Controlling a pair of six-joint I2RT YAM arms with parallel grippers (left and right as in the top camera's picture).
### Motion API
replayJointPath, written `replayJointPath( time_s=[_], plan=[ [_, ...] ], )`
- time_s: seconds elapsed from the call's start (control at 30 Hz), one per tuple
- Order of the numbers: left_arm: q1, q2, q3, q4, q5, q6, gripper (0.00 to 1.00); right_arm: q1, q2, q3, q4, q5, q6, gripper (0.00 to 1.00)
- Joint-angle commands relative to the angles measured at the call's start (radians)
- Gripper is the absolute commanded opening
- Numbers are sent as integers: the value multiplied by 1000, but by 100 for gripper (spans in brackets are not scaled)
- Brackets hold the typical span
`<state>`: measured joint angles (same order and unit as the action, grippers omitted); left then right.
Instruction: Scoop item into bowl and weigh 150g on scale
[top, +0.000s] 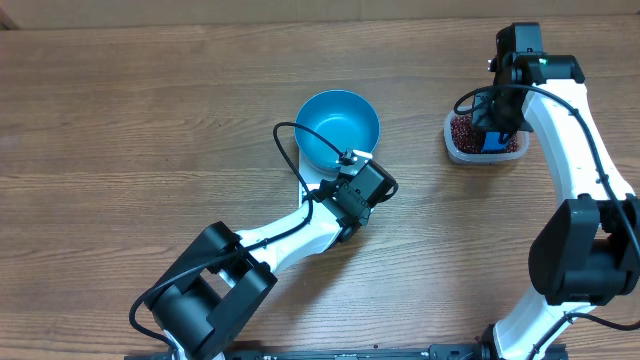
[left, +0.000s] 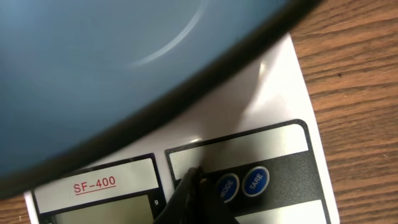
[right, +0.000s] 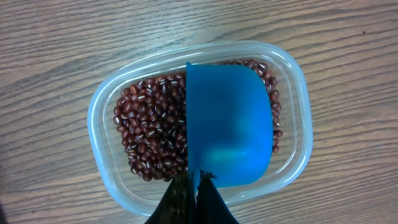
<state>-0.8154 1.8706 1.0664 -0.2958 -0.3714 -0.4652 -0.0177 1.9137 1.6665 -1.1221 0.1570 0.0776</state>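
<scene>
The bright blue bowl (top: 338, 128) stands on the white scale (left: 273, 93), and its inside (left: 93, 62) fills the top of the left wrist view. My left gripper (left: 196, 177) is shut and holds nothing. Its tips rest on the scale's front panel just left of the MODE button (left: 227, 186). At the far right, my right gripper (right: 196, 177) is shut on the handle of a small blue scoop (right: 230, 130). The scoop sits in a clear tub (right: 99, 124) of dark red beans (right: 149, 130), and no beans show in its hollow.
A TARE button (left: 255, 181) sits right of MODE, and the label SF-400 (left: 94, 184) lies above the display. Bare wood table (top: 150, 120) surrounds both arms. In the overhead view the tub (top: 455, 150) stands well right of the bowl.
</scene>
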Motion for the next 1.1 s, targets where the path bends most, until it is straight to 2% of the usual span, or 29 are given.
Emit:
replayJointPath(
  time_s=[0.0, 1.07],
  plan=[
    [11, 28, -10, -3, -27, -8, 4, -6, 14, -24, 7, 25, 1, 5],
    [11, 86, -10, -21, 34, 16, 4, -6, 14, -24, 7, 26, 1, 5]
  ],
)
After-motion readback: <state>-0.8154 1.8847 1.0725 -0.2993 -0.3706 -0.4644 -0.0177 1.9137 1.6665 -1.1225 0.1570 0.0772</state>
